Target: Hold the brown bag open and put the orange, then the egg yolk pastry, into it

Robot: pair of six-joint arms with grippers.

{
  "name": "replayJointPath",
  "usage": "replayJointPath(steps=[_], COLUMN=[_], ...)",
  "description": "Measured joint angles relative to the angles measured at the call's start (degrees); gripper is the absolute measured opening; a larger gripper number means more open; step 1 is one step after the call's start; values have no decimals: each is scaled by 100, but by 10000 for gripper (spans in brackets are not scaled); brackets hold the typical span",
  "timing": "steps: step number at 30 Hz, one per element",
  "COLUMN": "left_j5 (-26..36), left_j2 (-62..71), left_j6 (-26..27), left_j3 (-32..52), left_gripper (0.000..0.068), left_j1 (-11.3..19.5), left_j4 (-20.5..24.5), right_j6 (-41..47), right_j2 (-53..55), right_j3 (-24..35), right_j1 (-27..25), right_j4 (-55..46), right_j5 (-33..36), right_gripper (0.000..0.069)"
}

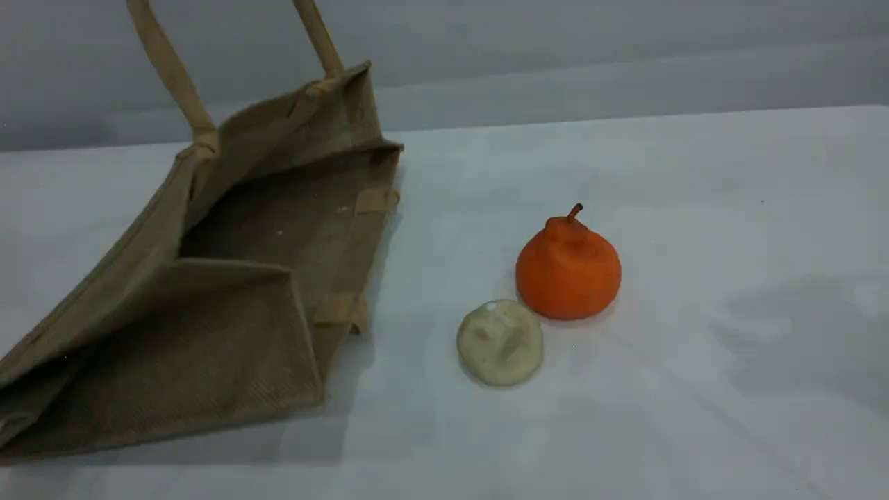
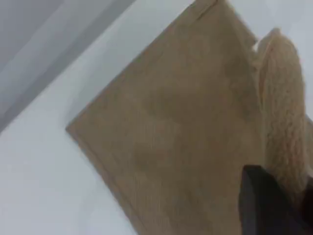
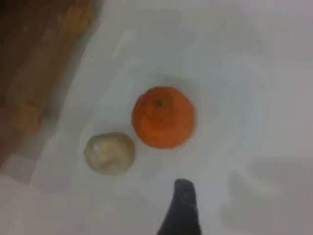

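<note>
The left gripper is pinched shut on a handle of the brown bag, lifting its mouth open toward the fruit; the holding step looks done. The orange sits on the table touching the egg yolk pastry; the right gripper, jaws spread, hovers above and must descend onto the orange first.

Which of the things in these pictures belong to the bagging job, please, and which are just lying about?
Part of the job:
brown bag, its handle pulled up
orange, on the table
egg yolk pastry, beside the orange
left gripper, shut at the handle
right gripper, open above the food

Just lying about:
nothing else; only the white table
</note>
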Motion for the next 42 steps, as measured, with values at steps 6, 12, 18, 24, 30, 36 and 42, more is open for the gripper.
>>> replayJointPath(steps=[6,12,18,24,30,36,42], left_j5=[-2,-5,-5,-5,-5,-5,-5], left_j2=[0,0,0,-107,-307,-328,-328], left_j6=[778,1474,2123,2256,2251,2240,2240], left_j3=[-386,-472,-472,-472,-472,-472,-472], left_gripper=[86,86,86,86,86,86,86], left_j1=[0,0,0,0,0,0,0], left_j4=[-783,-1514,-1789,-1759,-1777,-1796,-1799], right_j6=[-386,-735,-821,-1101,-1485,-1517,-1517], right_j2=[392,559,559,667,1049,1561,2114], right_j3=[0,0,0,0,0,0,0], right_j1=[0,0,0,9,350,732,969], right_j4=[314,558,639,952,1097,1085,1078], right_j5=[0,23,23,16,-185,-647,-969], right_gripper=[554,554,554,554,554,554,554])
